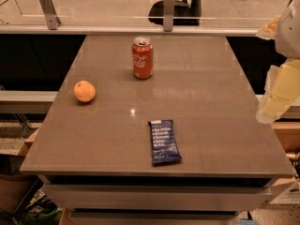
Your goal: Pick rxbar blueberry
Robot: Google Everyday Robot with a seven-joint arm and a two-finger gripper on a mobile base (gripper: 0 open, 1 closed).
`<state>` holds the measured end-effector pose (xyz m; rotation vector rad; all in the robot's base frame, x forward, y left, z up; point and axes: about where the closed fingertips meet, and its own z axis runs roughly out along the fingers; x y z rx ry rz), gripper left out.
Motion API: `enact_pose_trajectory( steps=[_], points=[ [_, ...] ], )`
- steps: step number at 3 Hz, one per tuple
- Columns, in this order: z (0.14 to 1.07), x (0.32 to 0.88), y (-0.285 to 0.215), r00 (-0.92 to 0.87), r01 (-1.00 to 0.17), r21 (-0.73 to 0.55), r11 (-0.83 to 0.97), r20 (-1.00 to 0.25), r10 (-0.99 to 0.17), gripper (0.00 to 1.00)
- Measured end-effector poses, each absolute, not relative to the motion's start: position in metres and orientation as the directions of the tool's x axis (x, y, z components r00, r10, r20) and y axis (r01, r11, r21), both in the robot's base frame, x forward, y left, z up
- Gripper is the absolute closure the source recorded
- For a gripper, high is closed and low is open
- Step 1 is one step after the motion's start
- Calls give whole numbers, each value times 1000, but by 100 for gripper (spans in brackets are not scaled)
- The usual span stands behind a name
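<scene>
The rxbar blueberry (164, 141) is a flat dark-blue wrapper with white text. It lies on the grey table (211, 93) near the front edge, a little right of the middle, its long side pointing away from me. My gripper (271, 108) hangs at the right edge of the view, beyond the table's right side. It is well to the right of the bar and above table level, and it holds nothing that I can see.
A red soda can (142, 58) stands upright at the back middle of the table. A round orange fruit (85, 91) sits at the left. A glass railing (108, 8) runs behind the table, with an office chair (180, 6) beyond it.
</scene>
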<state>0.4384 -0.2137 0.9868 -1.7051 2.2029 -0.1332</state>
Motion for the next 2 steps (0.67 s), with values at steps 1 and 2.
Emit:
enact_pose_trajectory(
  steps=[1,2],
  points=[
    [987,438,-214,-214,-920,-284,271,-216,-953,0],
    [990,438,-213,-225,-914,-290,285,-223,-949,0]
  ],
)
